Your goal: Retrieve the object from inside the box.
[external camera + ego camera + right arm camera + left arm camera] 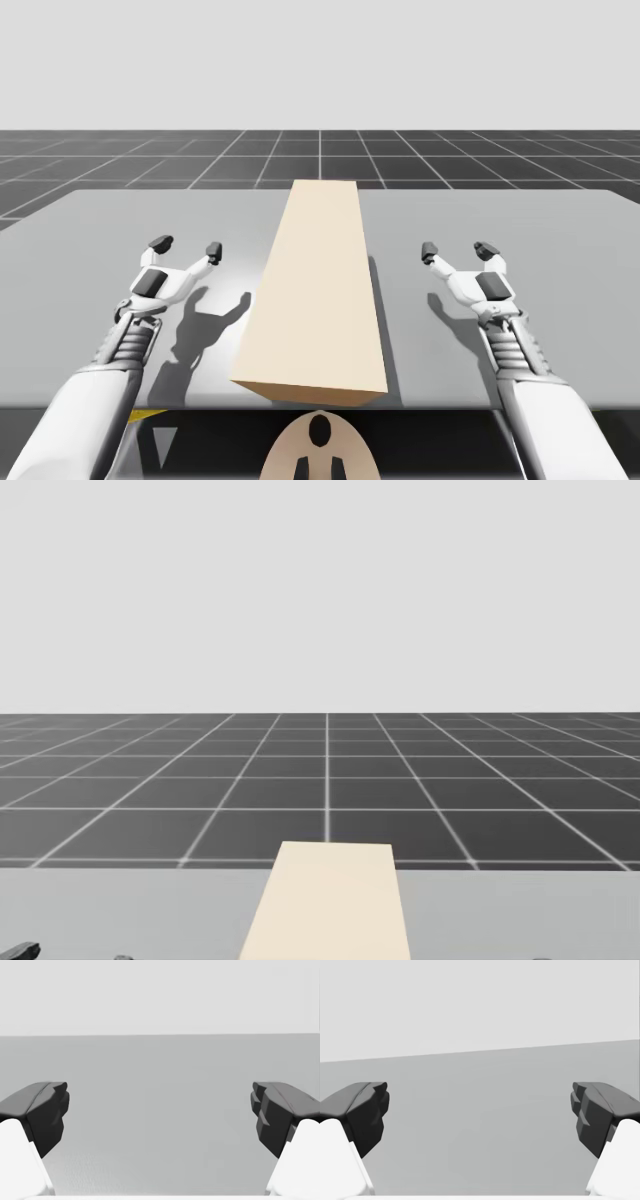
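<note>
A long tan box (318,290) lies closed along the middle of the grey table (90,240), running from the front edge toward the back; its far end (330,905) shows in the head view. Whatever is inside it is hidden. My left gripper (186,246) hovers open to the box's left, and my right gripper (459,248) hovers open to its right, each about a hand's width from the box. In the left wrist view my left gripper (480,1110) has only bare table between its fingers. My right gripper (160,1110) likewise holds nothing.
The grey table (120,910) reaches out on both sides of the box. Beyond its far edge lies a dark gridded floor (320,155).
</note>
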